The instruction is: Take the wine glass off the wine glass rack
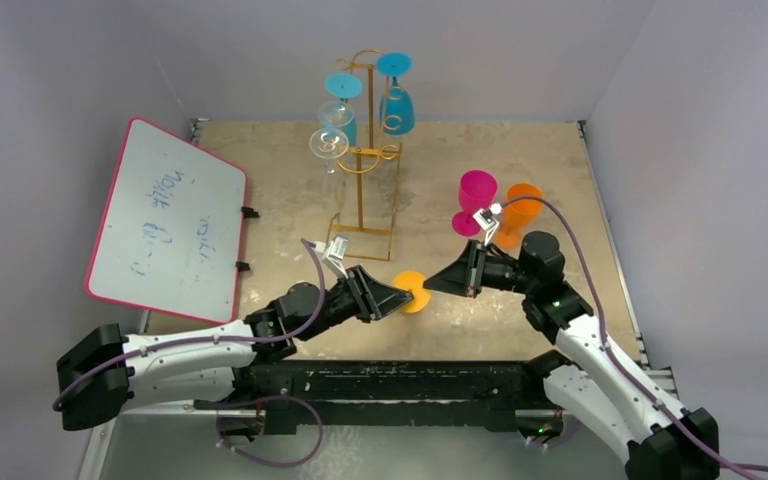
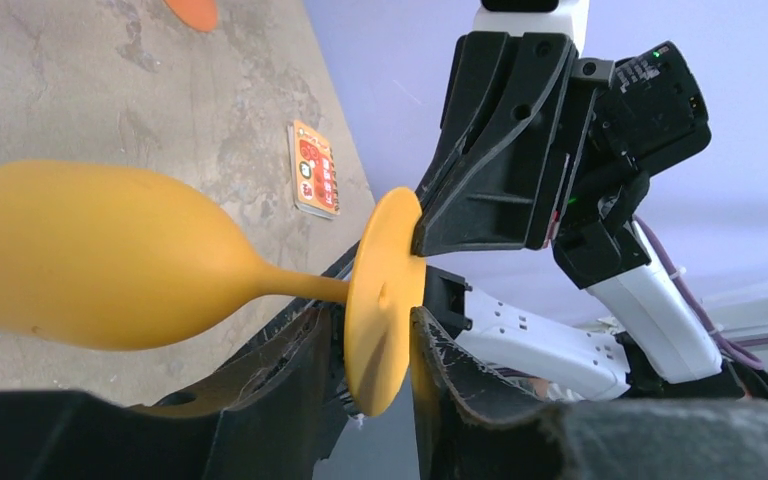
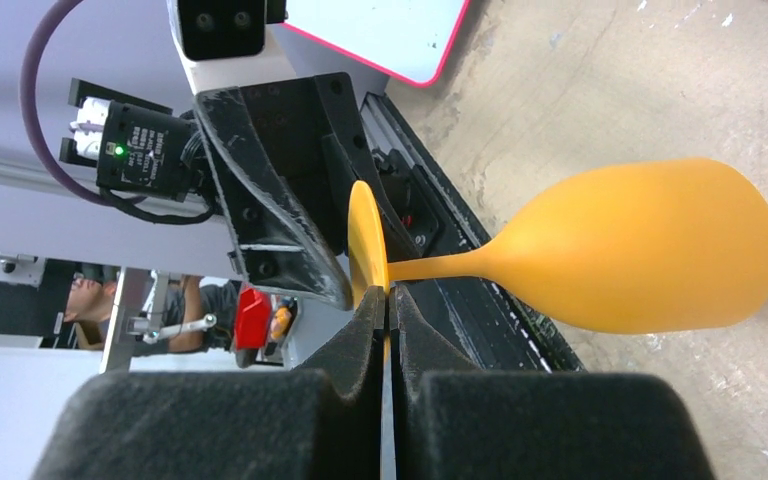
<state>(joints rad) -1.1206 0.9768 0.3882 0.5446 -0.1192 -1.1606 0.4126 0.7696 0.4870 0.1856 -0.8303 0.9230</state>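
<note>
Yellow plastic wine glass (image 1: 415,291) off the rack, between my two hands
Right hand (image 3: 388,298) pinches its round foot; left hand (image 2: 372,345) stands loose around it, well apart from the tall gold wire rack (image 1: 365,150).

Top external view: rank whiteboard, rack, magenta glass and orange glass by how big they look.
1. whiteboard
2. rack
3. magenta glass and orange glass: about alike, both partly hidden by the arm, so not ranked.
</note>
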